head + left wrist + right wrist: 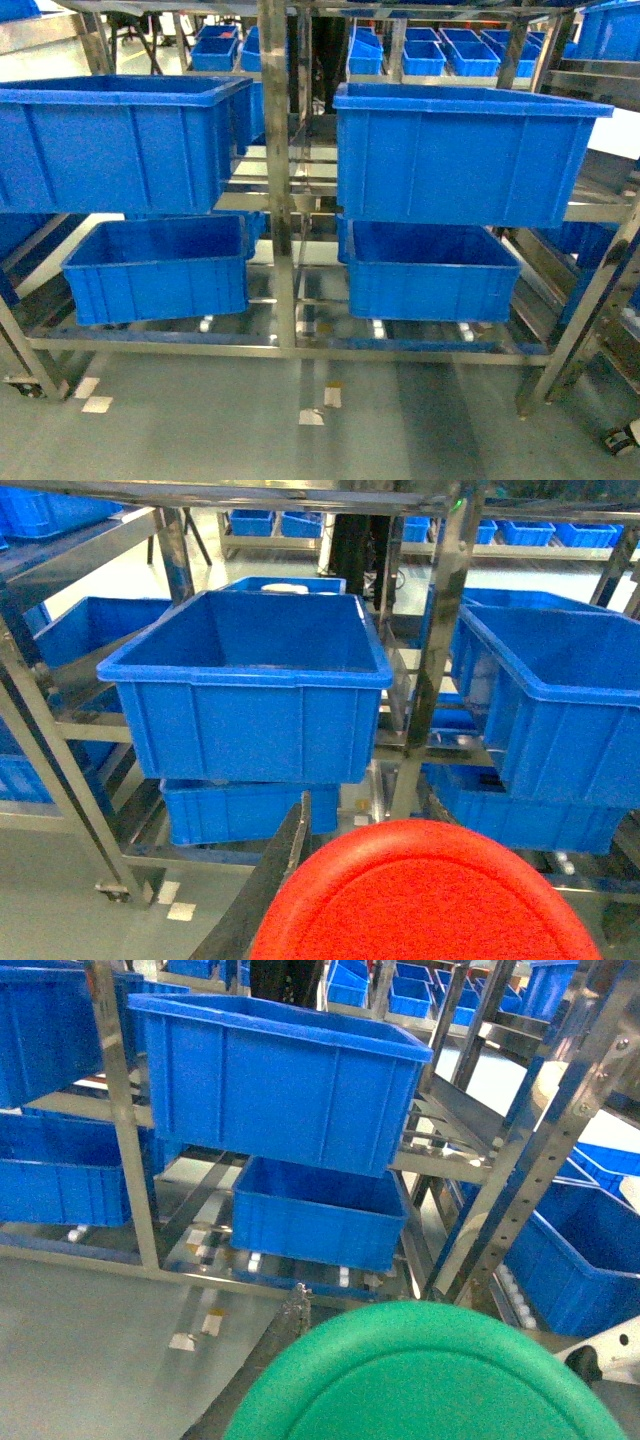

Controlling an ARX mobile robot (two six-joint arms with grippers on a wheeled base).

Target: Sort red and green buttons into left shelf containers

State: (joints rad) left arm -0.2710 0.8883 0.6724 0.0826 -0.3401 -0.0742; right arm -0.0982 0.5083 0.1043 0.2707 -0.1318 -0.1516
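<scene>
A red button's round cap fills the bottom of the left wrist view. My left gripper is shut on it, and only one dark finger shows beside the cap. A green button's cap fills the bottom of the right wrist view the same way, with my right gripper shut on it and one finger showing. The left shelf containers are two deep blue bins, an upper one and a lower one. Neither gripper shows in the head view.
A steel rack post divides the left bins from two blue bins on the right, upper and lower. Slanted rack legs stand at the right. More blue bins sit on shelves behind. Tape marks lie on the grey floor.
</scene>
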